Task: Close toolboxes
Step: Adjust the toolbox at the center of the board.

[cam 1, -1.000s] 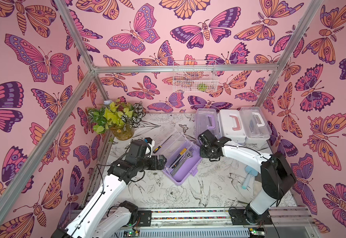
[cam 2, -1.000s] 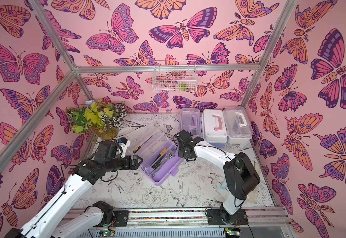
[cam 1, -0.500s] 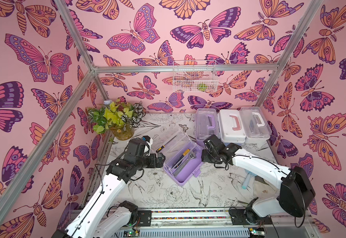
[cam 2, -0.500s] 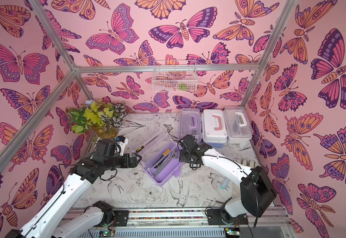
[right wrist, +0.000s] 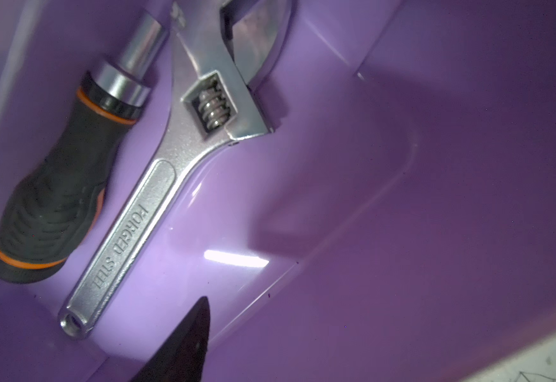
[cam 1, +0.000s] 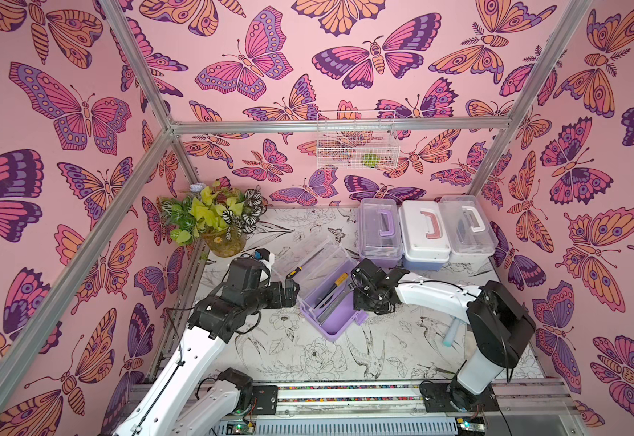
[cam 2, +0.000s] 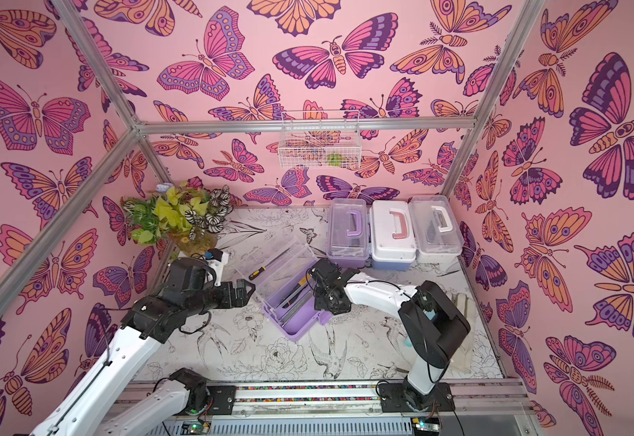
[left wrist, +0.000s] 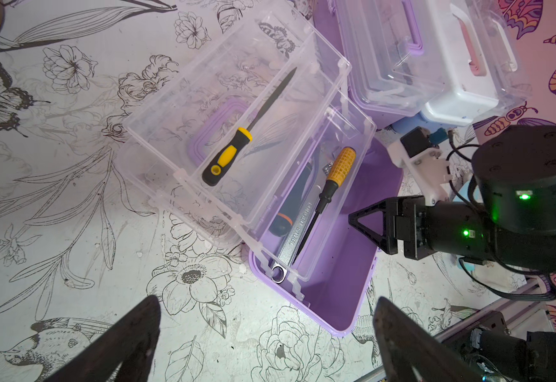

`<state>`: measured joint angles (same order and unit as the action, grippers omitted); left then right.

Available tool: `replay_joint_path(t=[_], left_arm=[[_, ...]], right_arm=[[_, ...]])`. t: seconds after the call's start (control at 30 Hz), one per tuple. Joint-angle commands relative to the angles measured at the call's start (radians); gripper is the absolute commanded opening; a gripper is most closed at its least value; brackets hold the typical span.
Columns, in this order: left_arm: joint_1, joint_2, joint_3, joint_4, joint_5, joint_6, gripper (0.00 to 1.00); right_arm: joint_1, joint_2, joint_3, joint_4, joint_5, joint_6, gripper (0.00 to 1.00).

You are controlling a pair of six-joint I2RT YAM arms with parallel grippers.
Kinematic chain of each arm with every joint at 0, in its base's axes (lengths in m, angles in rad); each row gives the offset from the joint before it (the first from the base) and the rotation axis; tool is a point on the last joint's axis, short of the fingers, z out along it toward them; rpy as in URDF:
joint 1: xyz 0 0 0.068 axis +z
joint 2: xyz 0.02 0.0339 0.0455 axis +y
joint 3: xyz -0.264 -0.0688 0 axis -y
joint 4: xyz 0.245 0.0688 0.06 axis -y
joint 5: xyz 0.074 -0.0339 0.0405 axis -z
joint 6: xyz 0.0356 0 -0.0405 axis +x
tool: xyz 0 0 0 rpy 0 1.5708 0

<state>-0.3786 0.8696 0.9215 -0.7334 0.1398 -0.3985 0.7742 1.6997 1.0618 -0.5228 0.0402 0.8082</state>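
Note:
A lilac toolbox lies open mid-table, its clear lid folded back flat with a yellow-black file in it. A wrench, a black-orange handle and a yellow screwdriver lie inside. My right gripper straddles the box's right wall with its jaws apart; one finger is inside and the other is hidden. My left gripper stands open and empty just left of the box. Three shut toolboxes line the back right: lilac, white-lidded with a pink handle, and white with a clear lid.
A potted plant fills the back left corner. A white wire basket hangs on the back wall. A light-blue object lies by the right arm's elbow, and the arms' rail runs along the front edge.
My right gripper has slid forward along the open box's right side and its jaws have widened. The right elbow swung outward and came back. The left arm has hardly moved.

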Motion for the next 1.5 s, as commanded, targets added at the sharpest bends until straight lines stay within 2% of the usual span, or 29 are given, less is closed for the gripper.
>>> replay_joint_path(t=[0.0, 0.23, 0.37, 0.53, 0.77, 0.93, 1.1, 1.23, 1.33, 1.47], left_arm=[[0.006, 0.001, -0.011, 0.002, -0.014, -0.003, 1.00], [0.006, -0.009, -0.011, 0.000, -0.019, -0.005, 1.00], [0.006, -0.008, -0.018, -0.005, -0.031, -0.016, 1.00], [0.007, 0.006, -0.034, -0.019, -0.037, -0.029, 0.99], [0.010, 0.032, -0.051, -0.018, -0.039, -0.056, 0.97], [0.010, 0.047, -0.110, -0.006, -0.033, -0.106, 0.92], [0.007, 0.055, -0.172, 0.035, -0.003, -0.139, 0.83], [0.007, 0.049, -0.190, 0.067, -0.007, -0.171, 0.65], [0.004, 0.066, -0.220, 0.112, 0.017, -0.168, 0.57], [-0.012, 0.136, -0.253, 0.196, 0.081, -0.199, 0.56]], right_arm=[[-0.009, -0.021, 0.036, -0.063, 0.020, -0.034, 0.54], [-0.049, -0.065, 0.039, -0.116, 0.029, -0.088, 0.34], [-0.078, -0.077, 0.040, -0.149, 0.042, -0.130, 0.32], [-0.140, -0.096, 0.038, -0.212, 0.054, -0.231, 0.11], [-0.233, -0.160, -0.002, -0.242, 0.030, -0.306, 0.10], [-0.297, -0.200, -0.048, -0.214, -0.004, -0.340, 0.09], [-0.314, -0.213, -0.069, -0.195, -0.045, -0.368, 0.08], [-0.314, -0.210, -0.081, -0.182, -0.061, -0.366, 0.07], [-0.314, -0.210, -0.092, -0.168, -0.073, -0.363, 0.07], [-0.314, -0.213, -0.100, -0.160, -0.074, -0.352, 0.07]])
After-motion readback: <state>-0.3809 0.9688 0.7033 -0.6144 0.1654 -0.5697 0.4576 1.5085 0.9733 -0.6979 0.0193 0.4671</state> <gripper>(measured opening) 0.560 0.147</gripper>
